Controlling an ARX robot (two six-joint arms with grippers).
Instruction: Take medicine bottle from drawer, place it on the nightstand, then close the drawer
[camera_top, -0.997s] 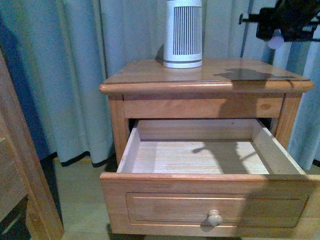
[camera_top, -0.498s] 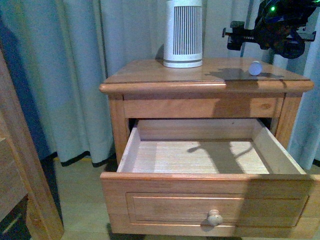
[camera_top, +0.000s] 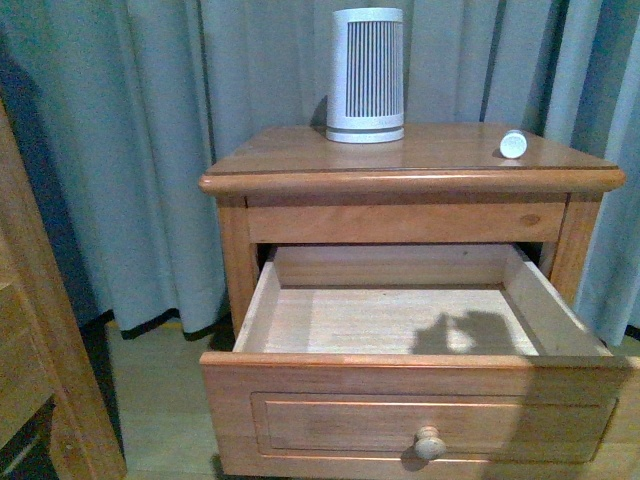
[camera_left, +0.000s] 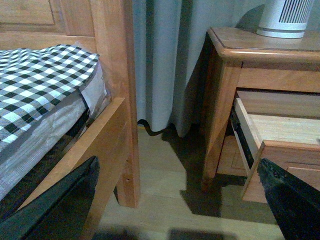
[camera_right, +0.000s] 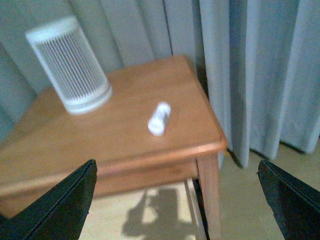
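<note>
right claw (camera_right: 175, 170): we see its fingers spread wide.
left claw (camera_left: 177, 165): ours spread wide, near the bed frame (camera_left: 112, 75).
medicine bottle (camera_right: 159, 118): lying on its side on the nightstand (camera_right: 125, 145) top, ahead of our right claw, apart.
drawer (camera_top: 420, 420): pulled out.

Grey curtains (camera_top: 150, 150), pale floor (camera_left: 165, 170), wooden bed frame (camera_left: 112, 60)

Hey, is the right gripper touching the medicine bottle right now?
Apart. The right wrist view shows the right gripper open and clear of the medicine bottle, which lies on the nightstand.
</note>
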